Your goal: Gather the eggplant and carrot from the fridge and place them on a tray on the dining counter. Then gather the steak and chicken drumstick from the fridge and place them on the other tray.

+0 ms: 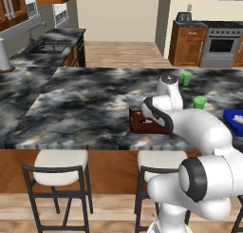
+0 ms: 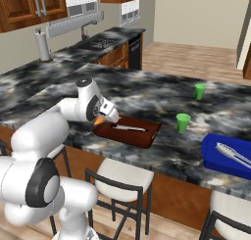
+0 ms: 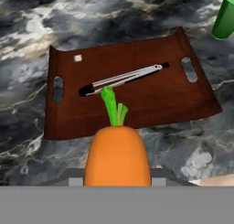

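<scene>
The gripper (image 2: pixel 104 117) pinches the carrot (image 3: pixel 117 154) above the near edge of the tray (image 3: pixel 151 99); its long axis runs along the fingers, green tip toward the tray; one pair of tongs (image 3: pixel 121 79) lies on the wood; the right base view adds two green cups (image 2: pixel 183 122) and the other tray (image 2: pixel 215 158), blue, on the dining counter (image 2: pixel 147 94).

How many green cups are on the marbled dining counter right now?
2. One small green plastic cup stands near the counter's front, between the reddish-brown wooden tray and the bright blue tray. The other green cup stands farther back. None seem hidden.
</scene>
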